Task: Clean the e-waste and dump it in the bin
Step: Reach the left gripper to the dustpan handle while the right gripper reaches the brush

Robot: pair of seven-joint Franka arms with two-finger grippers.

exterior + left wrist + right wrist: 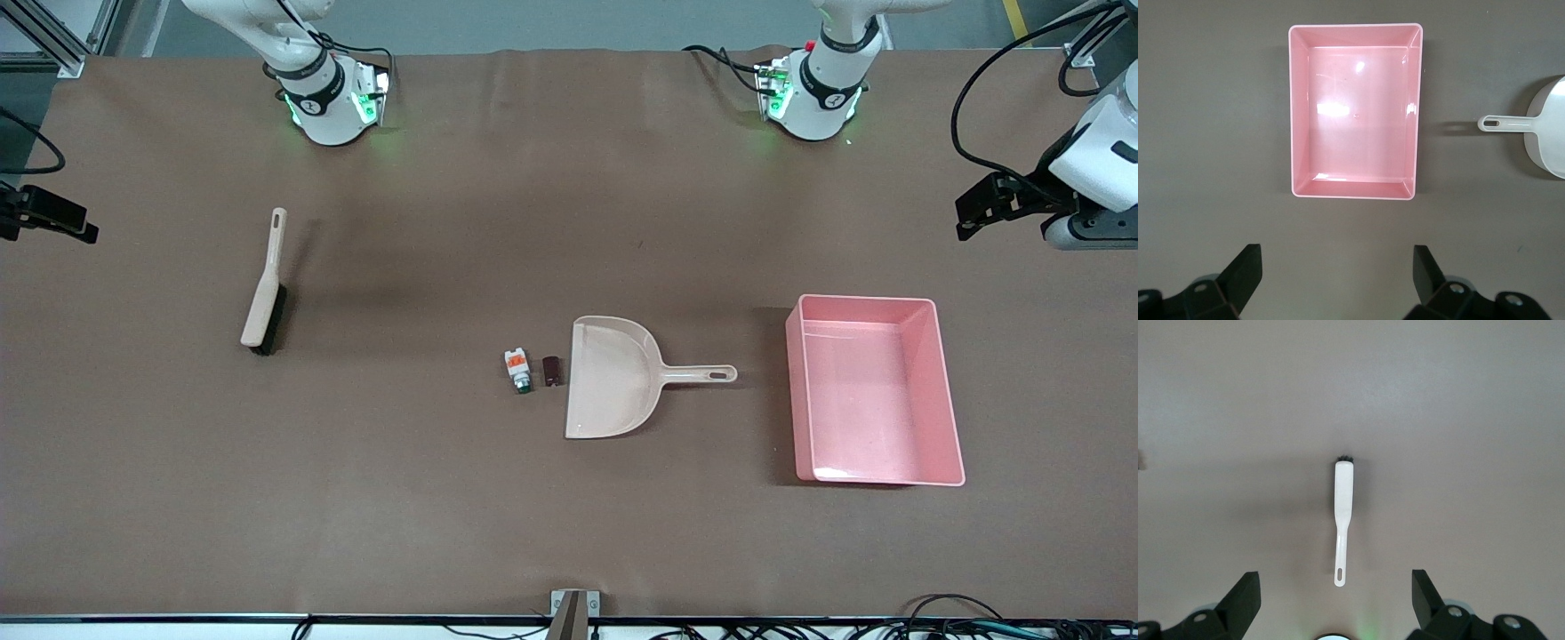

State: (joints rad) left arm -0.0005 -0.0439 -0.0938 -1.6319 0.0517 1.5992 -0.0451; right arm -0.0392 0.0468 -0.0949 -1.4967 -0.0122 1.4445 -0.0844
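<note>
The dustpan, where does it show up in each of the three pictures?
Front view: the dustpan lies mid-table, between the e-waste and the pink bin.
Left wrist view: only its handle and part of the pan show, at the edge.
Right wrist view: not in it.
Shared landmark: the pink bin.

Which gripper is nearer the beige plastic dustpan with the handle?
Left. The left gripper hangs open above the table by the pink rectangular tub, which sits beside the beige plastic dustpan. The right gripper hangs open above the beige brush, toward the right arm's end.
</note>
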